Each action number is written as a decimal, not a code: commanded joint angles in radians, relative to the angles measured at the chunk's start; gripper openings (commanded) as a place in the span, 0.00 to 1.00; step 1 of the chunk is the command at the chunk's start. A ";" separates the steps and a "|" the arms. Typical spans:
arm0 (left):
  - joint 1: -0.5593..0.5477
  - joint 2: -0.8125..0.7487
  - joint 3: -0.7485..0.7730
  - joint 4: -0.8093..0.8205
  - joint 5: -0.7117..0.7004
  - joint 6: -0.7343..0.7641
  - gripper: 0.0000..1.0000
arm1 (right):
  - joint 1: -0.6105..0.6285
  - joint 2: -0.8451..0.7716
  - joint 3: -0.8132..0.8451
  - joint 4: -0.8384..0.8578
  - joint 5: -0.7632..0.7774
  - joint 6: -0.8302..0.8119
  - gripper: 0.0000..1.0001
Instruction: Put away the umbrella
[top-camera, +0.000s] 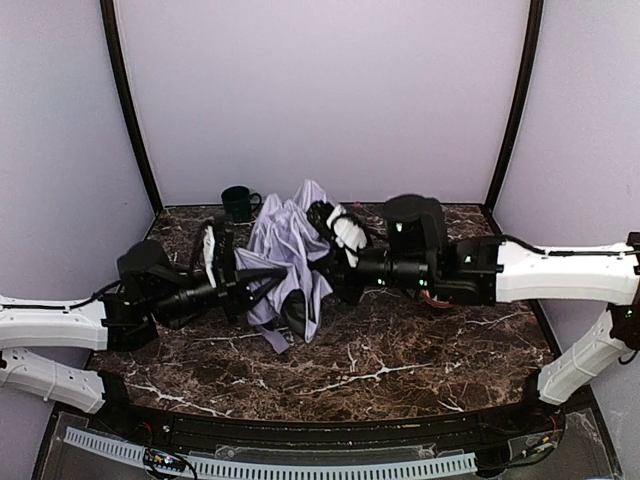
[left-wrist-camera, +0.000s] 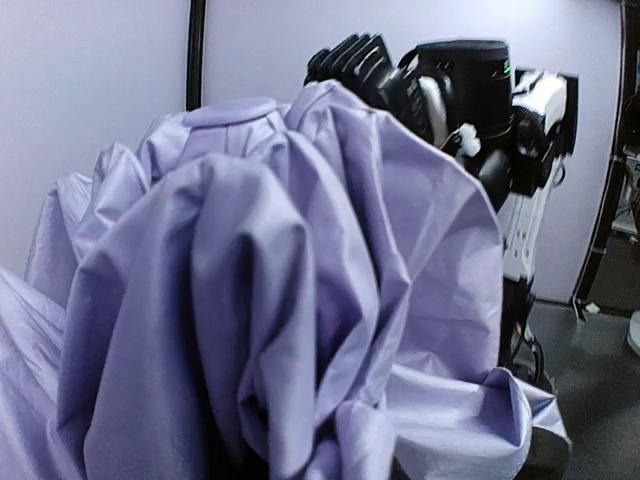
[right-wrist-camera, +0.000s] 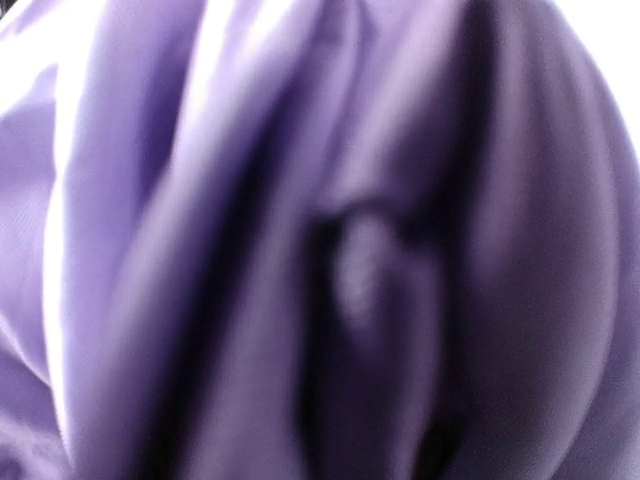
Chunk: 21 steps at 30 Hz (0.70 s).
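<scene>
Dark brown marble tabletop (top-camera: 400, 370). Crumpled pale lavender fabric umbrella (top-camera: 290, 250), black lining showing. I read the right gripper (top-camera: 335, 222) as closed; the left gripper (top-camera: 272, 283) I cannot tell.

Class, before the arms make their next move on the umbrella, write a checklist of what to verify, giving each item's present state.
1. Is the umbrella collapsed? ok, bunched but untidy.
2. Is the right gripper shut at its top? ok.
3. Does the left gripper hold fabric? cannot tell, folds hide it.
4. Is the mug upright? ok.
5. Is the right wrist view clear? not ok, fabric fills it.
</scene>
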 joint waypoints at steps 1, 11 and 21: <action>0.018 0.201 -0.278 0.329 -0.015 -0.182 0.20 | 0.018 -0.025 -0.359 0.371 -0.017 0.128 0.00; 0.025 0.445 -0.170 0.348 0.135 -0.205 0.33 | -0.001 0.077 -0.385 0.347 0.045 0.149 0.00; 0.007 -0.100 0.117 -0.375 0.162 0.058 0.99 | -0.245 -0.293 -0.213 0.025 -0.318 -0.023 0.00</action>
